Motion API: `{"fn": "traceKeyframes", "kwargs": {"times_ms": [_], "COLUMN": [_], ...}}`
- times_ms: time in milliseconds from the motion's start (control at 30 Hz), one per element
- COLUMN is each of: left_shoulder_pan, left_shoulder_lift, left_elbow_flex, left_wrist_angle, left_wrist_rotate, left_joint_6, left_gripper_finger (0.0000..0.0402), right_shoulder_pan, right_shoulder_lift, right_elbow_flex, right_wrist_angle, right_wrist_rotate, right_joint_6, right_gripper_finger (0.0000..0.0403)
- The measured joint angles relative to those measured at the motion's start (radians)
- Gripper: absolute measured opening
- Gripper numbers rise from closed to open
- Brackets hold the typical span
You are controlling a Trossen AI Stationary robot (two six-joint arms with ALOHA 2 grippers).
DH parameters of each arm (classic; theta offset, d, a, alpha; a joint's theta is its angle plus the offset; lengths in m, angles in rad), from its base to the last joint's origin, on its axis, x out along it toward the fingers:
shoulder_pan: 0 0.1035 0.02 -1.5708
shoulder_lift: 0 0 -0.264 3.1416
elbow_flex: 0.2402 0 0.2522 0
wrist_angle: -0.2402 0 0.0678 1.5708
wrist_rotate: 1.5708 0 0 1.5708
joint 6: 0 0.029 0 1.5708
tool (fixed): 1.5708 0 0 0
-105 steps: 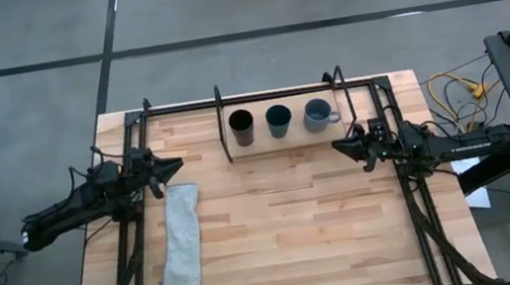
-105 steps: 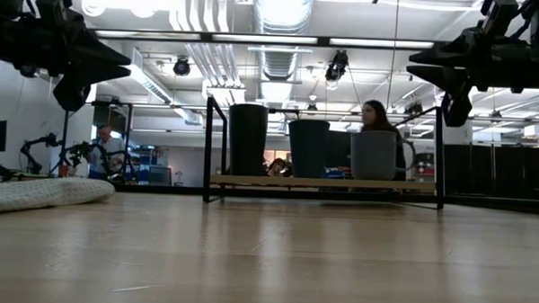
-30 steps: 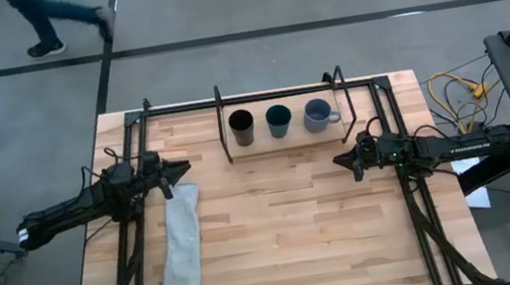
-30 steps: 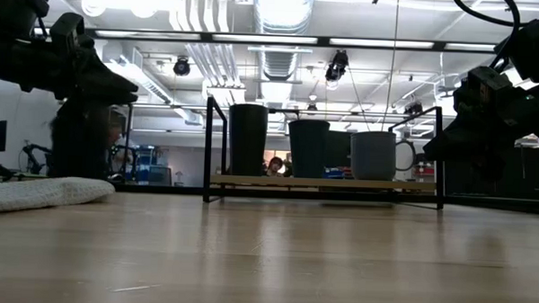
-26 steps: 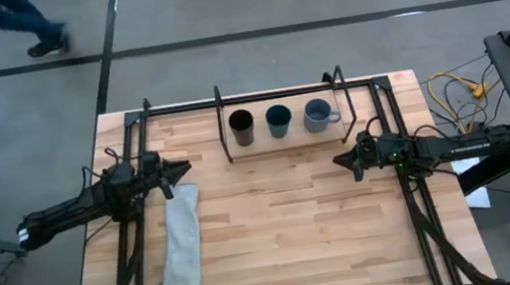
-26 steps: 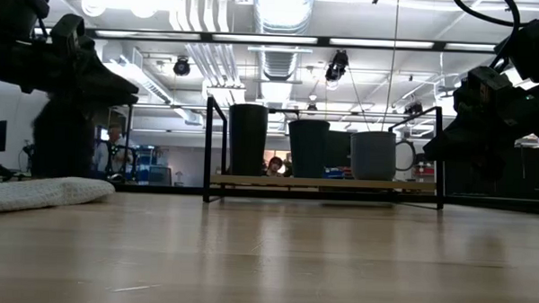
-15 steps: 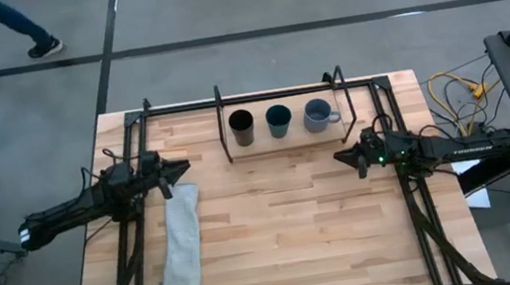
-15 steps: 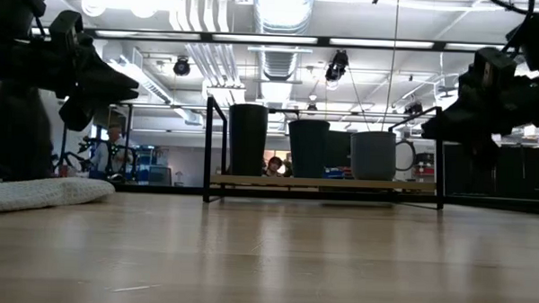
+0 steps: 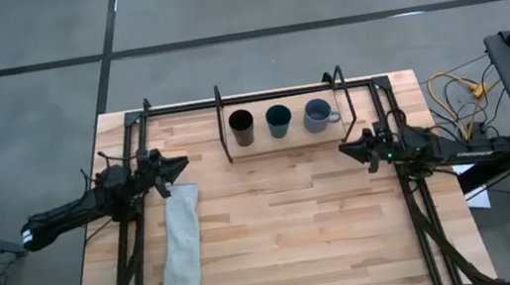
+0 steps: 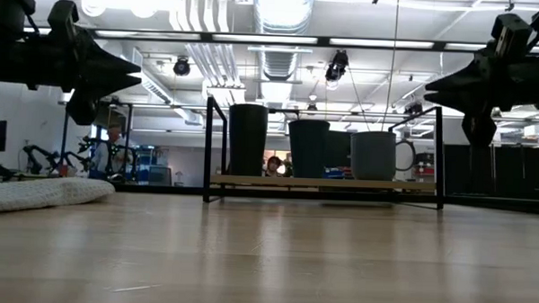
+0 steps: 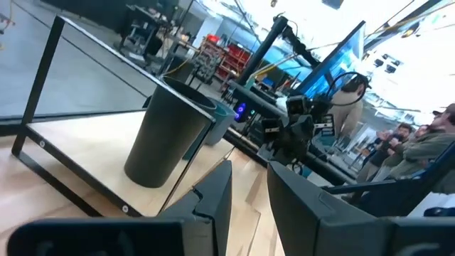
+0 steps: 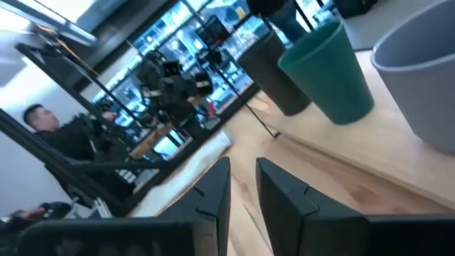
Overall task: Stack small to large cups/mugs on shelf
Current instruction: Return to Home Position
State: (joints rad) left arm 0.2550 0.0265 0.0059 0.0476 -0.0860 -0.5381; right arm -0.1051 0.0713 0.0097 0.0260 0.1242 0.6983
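Three cups are standing in a row on the shelf point(image 9: 286, 136): black tumbler point(image 9: 242, 128), teal cup point(image 9: 278, 120), grey-blue mug point(image 9: 318, 115). A grey towel point(image 9: 181, 240) is lying left of the shelf, beside the left gripper point(image 9: 179, 163). The right gripper point(image 9: 346, 148) is hovering right of the shelf; both grippers' fingers are slightly parted, holding nothing.

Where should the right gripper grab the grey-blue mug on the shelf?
Probably by the rim of the mug, one finger inside the open mouth, coming from above. Its handle sticks out toward the right gripper, and the teal cup stands close on the other side.

A pale wooden table point(image 9: 287, 228) carries a black-rod shelf point(image 9: 286, 136) at its far middle and a folded grey towel point(image 9: 181, 239) near its left side.
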Motion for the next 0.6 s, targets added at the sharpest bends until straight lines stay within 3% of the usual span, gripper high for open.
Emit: {"fn": "traceKeyframes", "kwargs": {"times_ms": [200,600], "left_shoulder_pan": [0.000,0.000], "left_shoulder_lift": [-0.001,-0.002], "left_elbow_flex": [0.000,-0.001], "left_wrist_angle": [0.007,0.014], "left_wrist_rotate": [0.000,0.000], "left_joint_6": [0.000,0.000], "left_gripper_finger": [0.0077,0.0077], "right_shoulder_pan": [0.000,0.002], "right_shoulder_lift": [-0.072,-0.071], "right_elbow_flex": [0.000,0.001], "right_wrist_angle": [0.001,0.005], "right_wrist_rotate": [0.000,0.000], "right_joint_6": [0.000,0.000], "right_gripper_finger": [0.0063,0.0063]}}
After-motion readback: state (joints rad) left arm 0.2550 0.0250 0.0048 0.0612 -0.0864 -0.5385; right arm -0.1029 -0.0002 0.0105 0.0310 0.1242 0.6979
